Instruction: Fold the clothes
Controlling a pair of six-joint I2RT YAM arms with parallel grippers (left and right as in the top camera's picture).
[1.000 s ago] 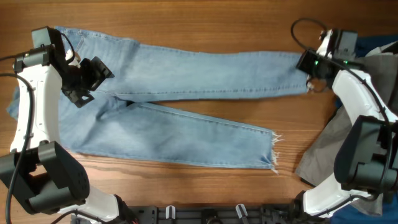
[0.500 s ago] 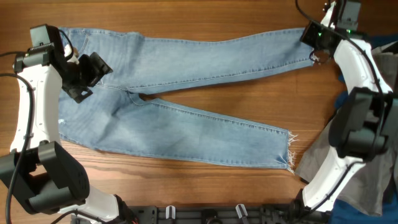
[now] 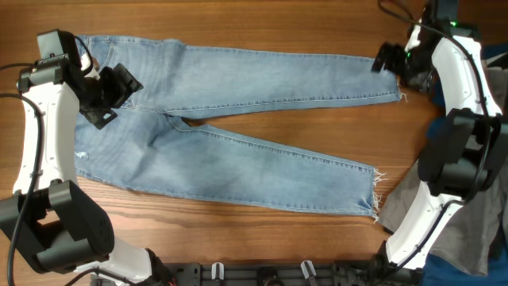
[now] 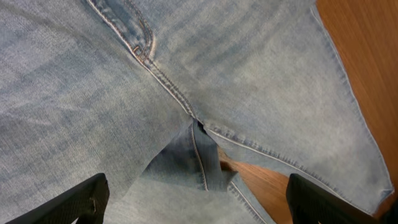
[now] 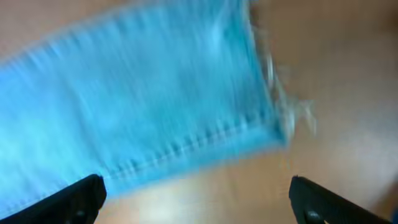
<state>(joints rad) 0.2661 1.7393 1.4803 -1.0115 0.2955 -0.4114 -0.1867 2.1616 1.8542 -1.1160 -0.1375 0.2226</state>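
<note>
The jeans [image 3: 238, 75] lie flat on the wooden table [image 3: 317, 127], waistband at the left and both legs running off to the right in a shallow V with bare wood showing between them. The upper leg lies almost straight along the far side and ends in a frayed hem [image 3: 398, 89]. The lower leg slants down toward the near edge and finishes in a ragged hem [image 3: 373, 191] with loose threads. A small pale rip [image 3: 79, 156] shows near the left edge of the denim.

The left gripper [image 3: 115, 91] hangs over the seat of the jeans, near where the two legs split. From its wrist camera the left gripper [image 4: 199, 199] has its fingers [image 4: 81, 199] set wide apart with nothing between them. Below them lie only the crotch seam [image 4: 186, 112] and a sliver of table.

The right gripper [image 3: 386, 59] is at the far right end of the upper leg, just beside its hem. Its wrist picture is badly blurred, but the right gripper [image 5: 199, 199] plainly has its fingers [image 5: 81, 196] spread to the two lower corners. The pale blue leg end [image 5: 155, 99] lies below them with its frayed threads on the wood, and it is not pinched.

Past the right arm a grey garment [image 3: 406, 202] lies crumpled at the table's right side, with a patch of dark blue cloth [image 3: 436, 127] showing just above it
</note>
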